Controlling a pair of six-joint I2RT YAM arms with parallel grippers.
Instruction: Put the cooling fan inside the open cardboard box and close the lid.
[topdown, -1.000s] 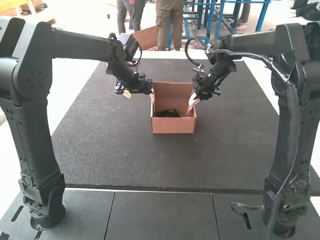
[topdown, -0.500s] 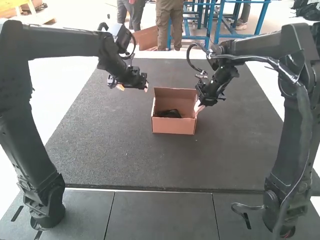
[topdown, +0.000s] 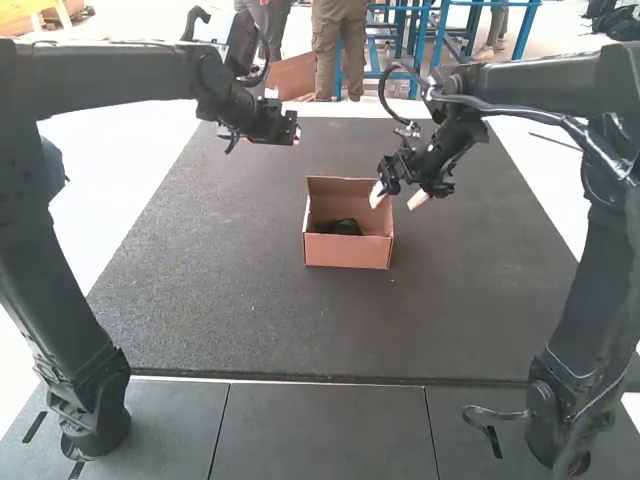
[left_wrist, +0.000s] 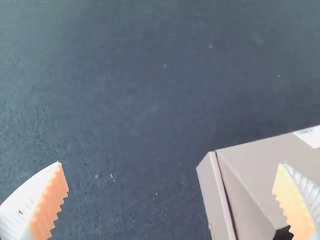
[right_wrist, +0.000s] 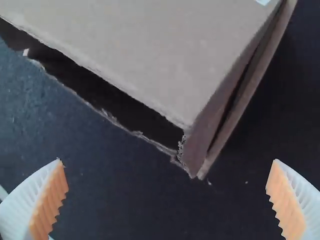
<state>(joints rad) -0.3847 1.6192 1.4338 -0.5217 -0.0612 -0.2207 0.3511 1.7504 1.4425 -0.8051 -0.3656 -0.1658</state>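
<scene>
In the high view, the cardboard box (topdown: 348, 248) stands near the middle of the dark mat (topdown: 200, 270) that covers most of the counter (topdown: 320, 430). Its top is open. The cooling fan (topdown: 335, 226) lies inside as a dark shape on the bottom. The left pincer (topdown: 283, 130) hangs in the air over the mat, beyond the box and to its left, well apart from it. The right pincer (topdown: 398, 197) hovers just above the box's far right corner with its two white fingers spread. One finger is over the rim and the other is outside the box to the right. Whether either one touches the cardboard cannot be told.

In the left wrist view, the left pincer's ribbed white fingers (left_wrist: 42, 205) with orange pads stand wide apart, holding nothing, with bare mat below them. A corner of the box shows beside one finger.

In the right wrist view, the right pincer's fingers (right_wrist: 45, 200) are likewise far apart and hold nothing. A corner of the box lies below, in the span between them, showing a broad brown face and a doubled cardboard edge at the corner.
</scene>
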